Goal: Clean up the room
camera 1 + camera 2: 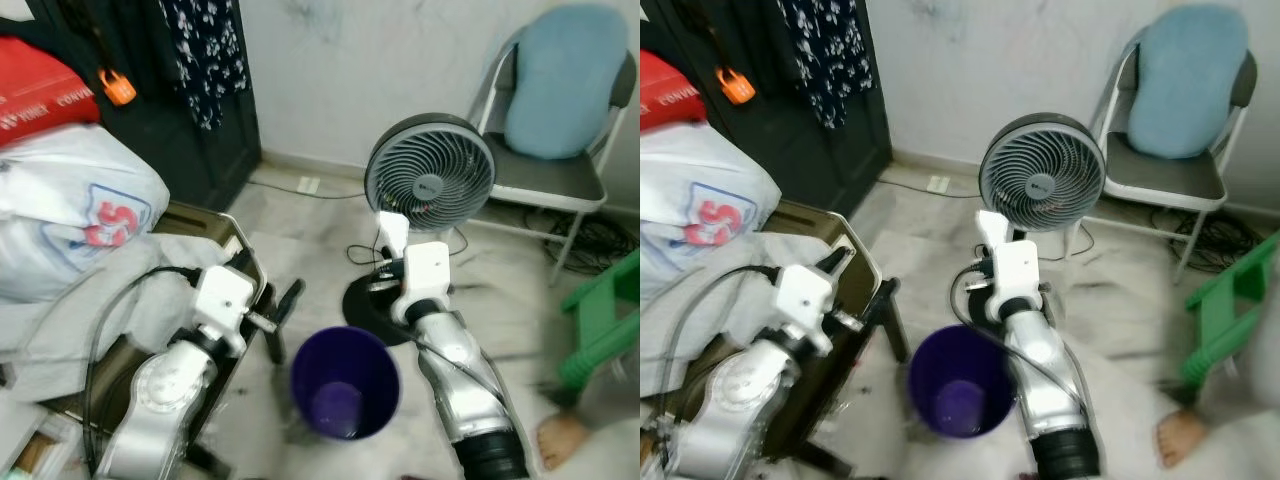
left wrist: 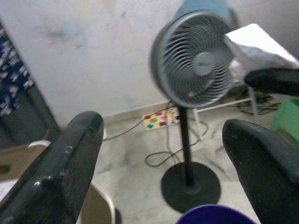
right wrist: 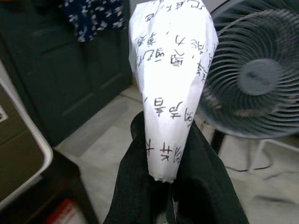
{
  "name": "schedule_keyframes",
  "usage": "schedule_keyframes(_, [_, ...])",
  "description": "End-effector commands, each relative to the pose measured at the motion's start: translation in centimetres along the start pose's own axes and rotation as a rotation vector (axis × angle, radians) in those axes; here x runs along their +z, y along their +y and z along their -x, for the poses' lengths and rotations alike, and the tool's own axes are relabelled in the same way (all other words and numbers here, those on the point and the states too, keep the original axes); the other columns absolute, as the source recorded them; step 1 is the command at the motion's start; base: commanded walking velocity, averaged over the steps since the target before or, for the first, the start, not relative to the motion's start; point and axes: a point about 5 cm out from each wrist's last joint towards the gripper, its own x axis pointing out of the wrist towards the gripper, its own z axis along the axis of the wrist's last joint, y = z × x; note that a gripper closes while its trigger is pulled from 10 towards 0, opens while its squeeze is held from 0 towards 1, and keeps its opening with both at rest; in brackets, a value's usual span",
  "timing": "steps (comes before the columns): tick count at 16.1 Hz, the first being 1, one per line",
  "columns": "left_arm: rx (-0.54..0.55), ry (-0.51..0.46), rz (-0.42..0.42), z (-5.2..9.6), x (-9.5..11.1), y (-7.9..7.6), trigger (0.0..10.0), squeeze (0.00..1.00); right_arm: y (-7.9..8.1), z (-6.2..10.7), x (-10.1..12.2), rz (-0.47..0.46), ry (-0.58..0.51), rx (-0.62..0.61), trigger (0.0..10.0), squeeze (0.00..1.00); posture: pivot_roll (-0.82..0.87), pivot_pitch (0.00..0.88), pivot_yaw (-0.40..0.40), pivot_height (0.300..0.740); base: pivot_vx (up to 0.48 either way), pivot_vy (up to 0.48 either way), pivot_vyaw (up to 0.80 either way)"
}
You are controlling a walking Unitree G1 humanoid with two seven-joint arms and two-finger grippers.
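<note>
Marble floor (image 1: 300, 240) runs away from us toward a pale wall, with a dark wardrobe at ten o'clock, a standing fan (image 1: 430, 172) at twelve and a folding chair (image 1: 560, 180) carrying a blue cushion at two o'clock. Our right hand (image 3: 163, 154) has its fingers pressed together on a piece of white paper (image 3: 170, 84) printed with characters; the sheet stands up out of the grip like a cone. We judge it is held high and forward so it can be carried over the purple bin (image 1: 345, 385), which sits on the floor right in front of us at six o'clock, between our two arms. From the head views the paper (image 1: 392, 232) looks to lie a little beyond the bin's far rim, toward the fan's base, so a short pull back seems needed before letting go.

Our left hand (image 2: 163, 154) holds nothing and its fingers stand wide apart, aimed toward the fan and the bin's edge; it probably just waits out of the way. At nine o'clock a heap of bags and grey cloth (image 1: 70, 210) rests on a dark stand, most likely more to clear.

Motion blur softens the right side, where a green object (image 1: 605, 310) and a person's bare foot (image 1: 560, 440) are cut off. The bin looks empty.
</note>
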Motion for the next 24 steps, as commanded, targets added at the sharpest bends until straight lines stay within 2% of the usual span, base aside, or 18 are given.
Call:
schedule_keyframes(1, [-0.003,-0.001,0.0,0.0,0.0,0.0,10.0,0.0,0.2,0.1,0.0,-0.005,-0.006,0.009,10.0,0.0,-0.01,0.109,0.01,0.74,0.0,0.0,0.0])
schedule_keyframes(3, [0.002,-0.001,-0.007,0.0,0.1,0.0,10.0,0.0,0.1,0.1,0.1,-0.013,-0.01,0.008,10.0,0.0,-0.01,0.109,0.009,0.74,0.0,0.0,0.0])
schedule_keyframes(5, [-0.005,-0.006,-0.015,0.1,0.1,0.0,10.0,0.0,0.1,0.1,0.1,0.029,-0.015,0.009,10.0,0.0,-0.01,0.107,0.008,0.74,0.0,0.0,0.25])
schedule_keyframes(7, [-0.063,-0.021,-0.023,0.5,0.5,-0.2,10.0,0.0,0.2,0.1,-0.1,0.001,-0.009,0.001,10.0,0.0,-0.01,0.108,0.009,0.74,0.0,0.0,0.64])
schedule_keyframes(11, [-0.098,0.018,-0.062,2.4,0.0,0.8,10.0,0.0,0.0,0.3,-0.6,0.006,0.022,-0.035,10.0,0.0,0.01,0.118,0.018,0.74,0.0,0.0,0.0])
schedule_keyframes(12, [-0.117,0.032,-0.064,3.1,0.0,0.9,10.0,0.0,-0.1,0.3,-1.2,0.002,0.055,-0.059,10.0,0.0,0.02,0.127,0.023,0.74,0.0,0.0,0.0])
schedule_keyframes(15, [-0.151,0.04,-0.059,4.0,0.3,0.5,10.0,0.0,-0.3,0.3,-2.2,-0.014,0.117,-0.124,10.0,0.0,0.04,0.15,0.034,0.74,0.0,0.0,0.0])
schedule_keyframes(18, [-0.168,0.029,-0.049,4.1,0.8,0.0,10.0,0.0,-0.9,0.3,-2.9,-0.025,0.168,-0.183,10.0,0.0,0.04,0.153,0.042,0.74,0.0,0.0,0.0])
schedule_keyframes(20, [-0.231,0.02,-0.066,4.2,1.3,-0.8,10.0,0.0,-1.7,0.4,-4.2,-0.02,0.268,-0.255,10.0,0.0,0.05,0.166,0.048,0.74,0.0,0.0,0.0])
schedule_keyframes(21, [-0.251,0.02,-0.075,4.3,1.4,-1.0,10.0,0.0,-1.7,0.5,-4.7,-0.041,0.299,-0.268,10.0,0.0,0.05,0.168,0.049,0.74,0.0,0.0,0.0])
schedule_keyframes(24, [-0.262,0.034,-0.076,5.2,1.8,-1.1,10.0,0.0,-1.4,0.7,-5.2,-0.023,0.321,-0.278,10.0,0.0,0.08,0.207,0.067,0.74,0.0,0.0,0.0])
